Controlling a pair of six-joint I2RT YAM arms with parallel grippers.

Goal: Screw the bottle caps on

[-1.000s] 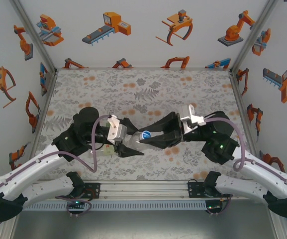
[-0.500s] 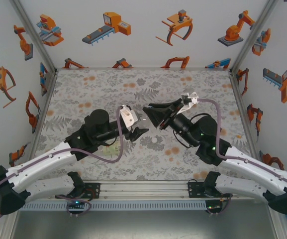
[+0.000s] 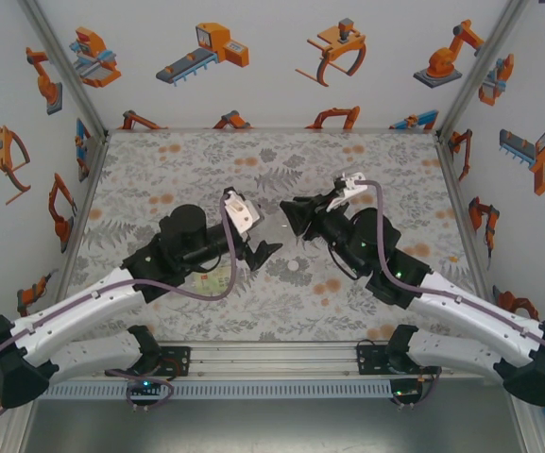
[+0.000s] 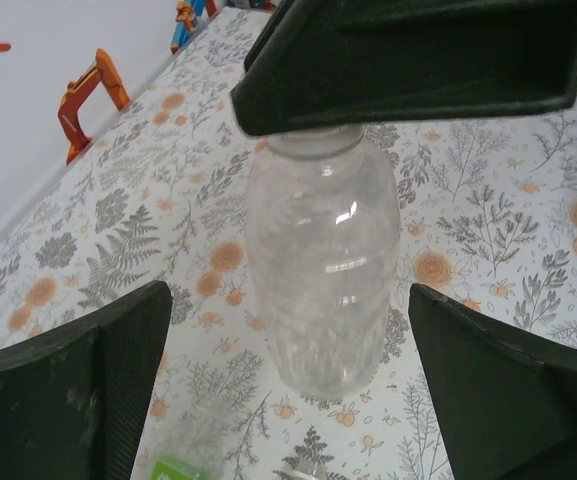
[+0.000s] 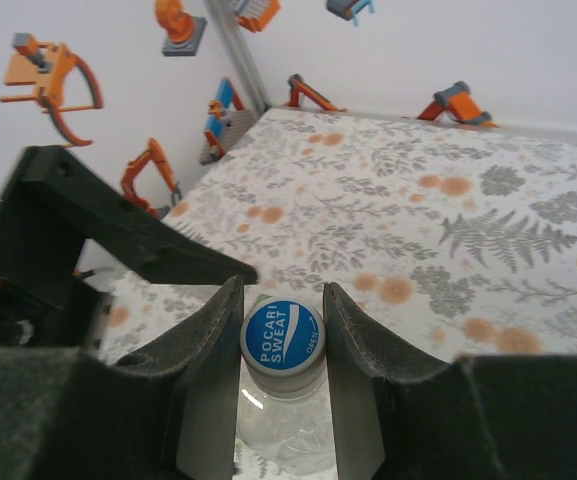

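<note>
White walls dotted with orange robot-arm pictures box in the flat table with its grey fern and orange flower print, and we start on the left, where the left arm reaches in from the near corner. Under its forearm a pale yellow-green label lies on the table, too hidden to make out more. On to the left gripper: its jaws stand wide apart and it has hold of nothing. Its dark padded fingers sit well clear on either side of the small clear unlabelled plastic bottle. That bottle is held sideways in the air between the two arms, neck toward the right gripper and base away from it. The base is well clear of the patterned surface. On its neck sits the small round screw cap with a blue printed top and pale rim. Now the right side: the right gripper reaches in at the bottle's neck. Its jaws are drawn in narrow, both black fingers pressed against the sides of the cap. From the left wrist camera one of those dark fingers crosses right above the bottle's shoulder.
</note>
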